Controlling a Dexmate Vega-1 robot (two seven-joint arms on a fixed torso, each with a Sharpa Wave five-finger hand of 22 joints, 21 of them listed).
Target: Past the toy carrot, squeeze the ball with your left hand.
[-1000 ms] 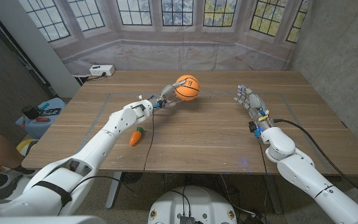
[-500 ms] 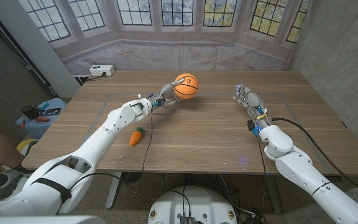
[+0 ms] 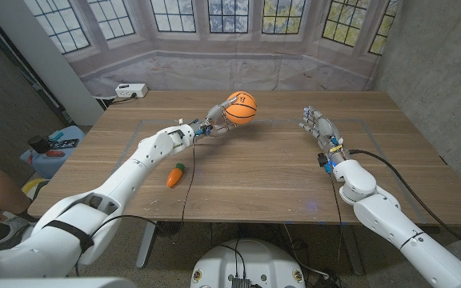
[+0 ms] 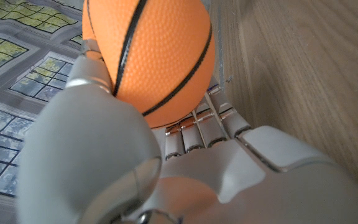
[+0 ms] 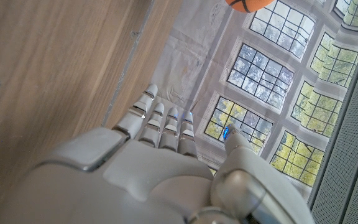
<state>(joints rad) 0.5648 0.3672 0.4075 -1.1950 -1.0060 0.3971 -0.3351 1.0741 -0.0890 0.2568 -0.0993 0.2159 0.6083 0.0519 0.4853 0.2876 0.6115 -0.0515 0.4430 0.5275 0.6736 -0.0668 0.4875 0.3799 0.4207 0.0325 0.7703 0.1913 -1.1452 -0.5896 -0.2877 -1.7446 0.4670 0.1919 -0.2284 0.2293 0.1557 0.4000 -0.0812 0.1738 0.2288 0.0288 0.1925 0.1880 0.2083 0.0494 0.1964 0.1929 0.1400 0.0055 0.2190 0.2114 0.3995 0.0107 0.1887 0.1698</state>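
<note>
- Wooden surface (image 3: 262, 172) stretches out in front of a printed backdrop of arched windows, with both arms reaching over it from the near corners.
- Ball (image 3: 240, 108), an orange one with black seams like a small basketball, sits toward the far middle of the surface, held at the end of the left arm.
- Left hand (image 3: 213, 120) grips the ball: the left wrist view shows the ball (image 4: 151, 56) nested against the fingers (image 4: 197, 127) on one side and the thumb on the other.
- Toy carrot (image 3: 174, 174) lies on the surface nearer the robot and to the left, well apart from the ball, its length running roughly near to far; the left forearm passes just beside it.
- So the ball lies beyond the carrot and directly in the hand's clasp; I judge the squeeze only needs the fingers to tighten where they are.
- Right hand (image 3: 317, 125) waits far right with fingers straight and holding nothing, well apart from the ball.
</note>
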